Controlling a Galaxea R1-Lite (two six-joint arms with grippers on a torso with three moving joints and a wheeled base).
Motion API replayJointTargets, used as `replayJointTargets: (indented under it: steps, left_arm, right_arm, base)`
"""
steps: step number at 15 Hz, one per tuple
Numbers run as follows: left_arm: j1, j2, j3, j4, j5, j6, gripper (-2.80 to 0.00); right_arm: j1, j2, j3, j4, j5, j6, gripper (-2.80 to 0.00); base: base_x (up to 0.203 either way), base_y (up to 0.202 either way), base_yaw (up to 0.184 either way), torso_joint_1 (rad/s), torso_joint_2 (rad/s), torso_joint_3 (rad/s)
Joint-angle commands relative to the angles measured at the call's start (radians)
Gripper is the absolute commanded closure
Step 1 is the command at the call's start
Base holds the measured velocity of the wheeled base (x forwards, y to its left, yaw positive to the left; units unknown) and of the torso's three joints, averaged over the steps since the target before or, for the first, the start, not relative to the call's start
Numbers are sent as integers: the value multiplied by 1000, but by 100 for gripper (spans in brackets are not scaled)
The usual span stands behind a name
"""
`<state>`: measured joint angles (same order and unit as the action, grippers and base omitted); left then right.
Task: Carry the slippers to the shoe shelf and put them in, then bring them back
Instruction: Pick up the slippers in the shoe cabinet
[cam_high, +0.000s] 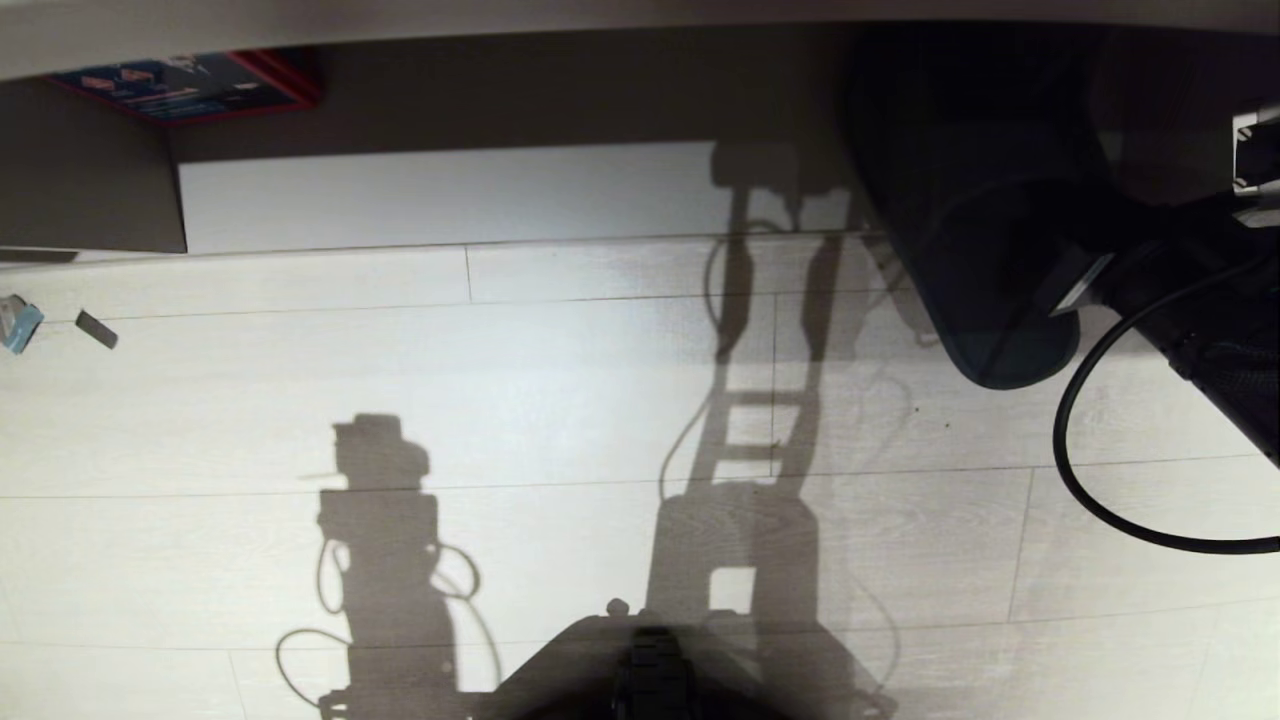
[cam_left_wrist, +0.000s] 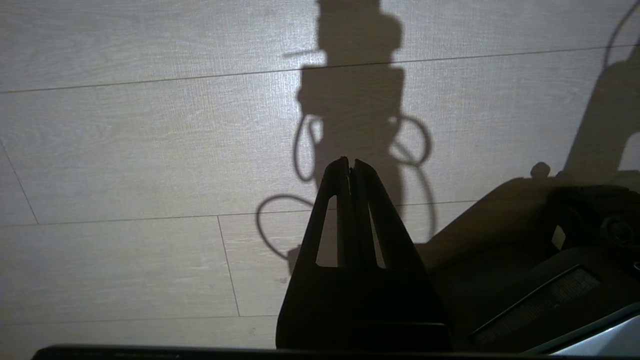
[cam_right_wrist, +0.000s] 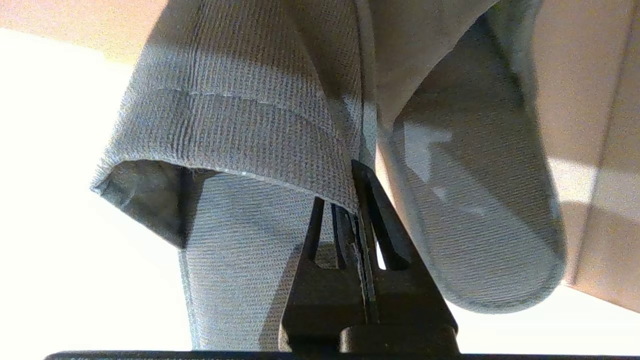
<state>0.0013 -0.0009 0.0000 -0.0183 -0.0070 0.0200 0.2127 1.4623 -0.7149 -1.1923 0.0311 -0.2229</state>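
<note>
The grey knitted slippers hung together, side by side, before the taupe shoe shelf, above its pale board.

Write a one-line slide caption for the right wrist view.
Right gripper shut on the grey slippers, which hang together from its grip.

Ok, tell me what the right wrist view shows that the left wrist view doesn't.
Only the right wrist view: the right gripper shut on the grey slippers, which hang from its fingers, their insides facing the camera, with taupe panels behind. Only the left wrist view: the left gripper shut on nothing, over pale floor planks with the robot's shadow. Both: a closed black gripper.
</note>
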Motion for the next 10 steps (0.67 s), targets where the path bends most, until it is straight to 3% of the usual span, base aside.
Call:
replayJointTargets:
  steps: [1, 8, 9, 10]
  left_arm:
    - [0, 1, 8, 0, -1, 0, 0]
    - [0, 1, 8, 0, -1, 0, 0]
    - [0, 1, 8, 0, 0, 0, 0]
    - [0, 1, 8, 0, 1, 0, 0]
  right_arm:
    - [1, 13, -10, -9, -20, -5, 0]
    - [2, 250, -191, -105, -31, 46, 0]
    - [3, 251, -199, -107, -33, 46, -212]
    - [2, 246, -207, -105, -36, 46, -280]
  base:
    - [0, 0, 0, 0, 0, 0]
    - [0, 0, 0, 0, 0, 0]
    - [0, 0, 0, 0, 0, 0]
    - [0, 0, 0, 0, 0, 0]
